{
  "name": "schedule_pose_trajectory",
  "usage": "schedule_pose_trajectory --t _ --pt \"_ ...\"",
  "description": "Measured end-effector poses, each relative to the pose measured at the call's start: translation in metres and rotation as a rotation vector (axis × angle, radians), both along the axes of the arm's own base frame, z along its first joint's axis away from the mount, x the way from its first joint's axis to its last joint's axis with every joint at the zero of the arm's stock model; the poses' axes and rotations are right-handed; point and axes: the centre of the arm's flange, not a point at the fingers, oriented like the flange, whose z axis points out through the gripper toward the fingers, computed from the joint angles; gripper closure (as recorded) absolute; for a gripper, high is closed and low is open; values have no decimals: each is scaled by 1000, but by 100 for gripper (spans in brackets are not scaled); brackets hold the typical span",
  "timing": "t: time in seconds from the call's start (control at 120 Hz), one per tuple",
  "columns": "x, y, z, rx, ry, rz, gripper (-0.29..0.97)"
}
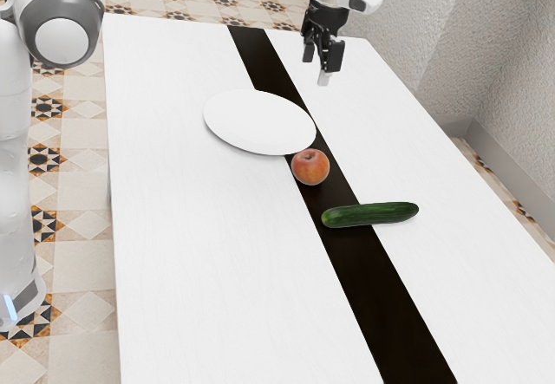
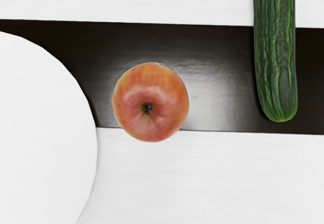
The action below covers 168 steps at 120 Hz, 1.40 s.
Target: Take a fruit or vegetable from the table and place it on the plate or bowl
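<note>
Red-orange and glossy, the apple (image 1: 310, 166) sits on the dark stripe (image 1: 375, 290) that runs down the white desk (image 1: 199, 254). It is just beside the rim of the white plate (image 1: 259, 121) without touching it, and near the cucumber (image 1: 370, 215), which lies across the same stripe.

You are looking at a firm, round fruit. It is likely light but smooth-skinned, so an off-centre squeeze could make it roll or squirt sideways. Take it across its widest part, fingers on opposite flanks. The wrist view shows the stem pit (image 2: 147, 109) facing up near the fruit's middle, so it stands upright. Mind the plate side, where a descending finger has little room between apple and rim. The cucumber is stiff and long, and would be taken across its narrow middle if you chose it instead.

Your pincer (image 1: 316, 69) hangs high over the desk, fingers pointing down, spread apart and holding nothing. The arm (image 1: 54, 22) reaches in from the exterior view's upper left. The wrist camera looks straight down on the apple, so you seem roughly lined up above it, with the whole descent to make.
</note>
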Motion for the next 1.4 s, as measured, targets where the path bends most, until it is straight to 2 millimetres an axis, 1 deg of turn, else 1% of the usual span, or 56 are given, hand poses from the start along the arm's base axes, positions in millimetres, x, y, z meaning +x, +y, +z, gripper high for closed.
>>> schedule_pose_trajectory --t 0.233,0.308,0.342,0.358,0.408,0.45,0.533,0.6,0.675,0.742,0.8,0.917,0.967,1.017,1.108,1.158,1.208,1.283,1.4 --pt "0 -1 1 -1 -1 -8 0" --pt "0 -7 16 2 -35 -20 0" --pt "1 -14 17 2 -39 -31 0" --pt "3 -17 13 0 -31 -37 0" --pt "11 -24 -9 -6 10 -50 0" --pt "17 -30 -31 -10 47 -60 0" --pt "20 -38 -70 -17 109 -72 0" --pt "12 -35 -90 -19 138 -63 0" --pt "5 -21 -104 -22 158 -36 0" --pt "0 -6 -113 -25 166 -8 0" --pt "-1 3 -122 -27 171 10 0" --pt "0 9 -127 -27 162 21 0" --pt "3 14 -129 -26 158 31 0" --pt "5 24 -133 -26 154 48 0" --pt "7 50 -139 -24 146 92 0" --pt "8 57 -141 -24 143 104 0" --pt "11 58 -146 -24 144 104 0" --pt "17 51 -154 -30 143 93 0" --pt "30 42 -156 -30 126 76 0"
